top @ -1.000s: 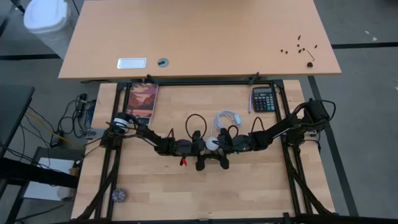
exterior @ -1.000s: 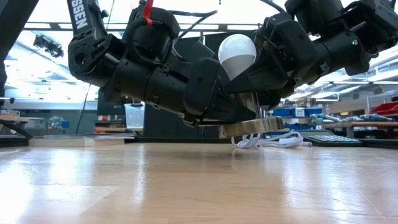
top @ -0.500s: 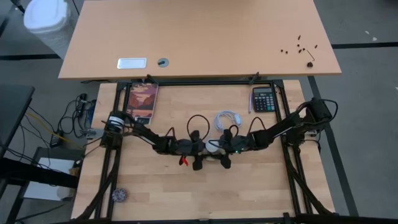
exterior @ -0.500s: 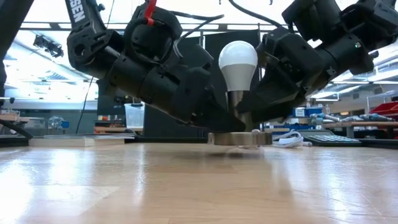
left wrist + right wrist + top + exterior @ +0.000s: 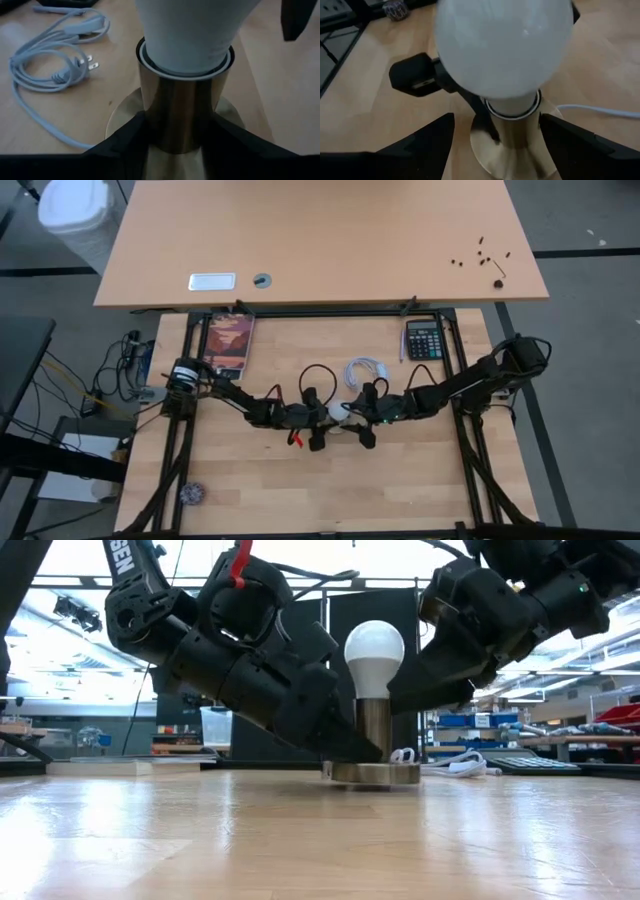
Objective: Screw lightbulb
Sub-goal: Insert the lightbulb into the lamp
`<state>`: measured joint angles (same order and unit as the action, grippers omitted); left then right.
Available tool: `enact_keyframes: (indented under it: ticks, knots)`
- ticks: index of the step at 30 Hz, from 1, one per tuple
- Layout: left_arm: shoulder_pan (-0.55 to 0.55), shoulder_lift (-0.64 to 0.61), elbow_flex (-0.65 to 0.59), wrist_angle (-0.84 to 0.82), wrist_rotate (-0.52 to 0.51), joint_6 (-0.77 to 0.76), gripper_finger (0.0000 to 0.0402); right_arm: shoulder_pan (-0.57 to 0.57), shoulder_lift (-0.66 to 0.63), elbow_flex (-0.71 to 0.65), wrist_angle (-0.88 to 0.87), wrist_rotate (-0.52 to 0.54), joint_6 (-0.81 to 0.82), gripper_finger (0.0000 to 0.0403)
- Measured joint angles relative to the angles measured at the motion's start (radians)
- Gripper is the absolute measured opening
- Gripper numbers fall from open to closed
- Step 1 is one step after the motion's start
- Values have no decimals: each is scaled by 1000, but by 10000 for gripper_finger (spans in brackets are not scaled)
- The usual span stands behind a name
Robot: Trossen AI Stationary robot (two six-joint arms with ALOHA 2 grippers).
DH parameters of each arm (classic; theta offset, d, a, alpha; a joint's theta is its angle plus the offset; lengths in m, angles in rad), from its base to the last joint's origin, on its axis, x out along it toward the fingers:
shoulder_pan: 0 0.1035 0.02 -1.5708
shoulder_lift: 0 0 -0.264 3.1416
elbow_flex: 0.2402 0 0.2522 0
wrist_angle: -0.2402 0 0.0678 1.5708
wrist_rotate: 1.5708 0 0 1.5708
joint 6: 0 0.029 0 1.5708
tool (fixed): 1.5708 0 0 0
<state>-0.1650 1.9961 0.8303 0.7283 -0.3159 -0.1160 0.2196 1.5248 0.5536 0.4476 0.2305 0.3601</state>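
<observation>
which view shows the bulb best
The low view: the whole bulb stands upright in the socket, clear against the dark panel. The right wrist view fills with its globe, the left wrist view shows only its neck, and the high view shows a white speck.

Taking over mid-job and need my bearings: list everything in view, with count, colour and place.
lightbulb: 1, white, upright in the socket, table middle
socket: 1, brass-coloured, base flat on table
cord: 1, white, coiled behind the socket
calculator: 1, black, rear right
book: 1, reddish cover, rear left
small round object: 1, dark, front left corner
left gripper: fingers shut on socket stem
right gripper: fingers open, flanking the socket
</observation>
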Motion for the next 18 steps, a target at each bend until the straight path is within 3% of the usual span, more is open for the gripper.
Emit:
enact_keyframes:
  ticks: [11,18]
  knots:
    - [1,0,0,-20,-11,-21,198,-31,-15,130,-224,0,-46,306]
    - [0,0,0,-15,-3,-50,198,-30,-4,150,-202,-66,-78,306]
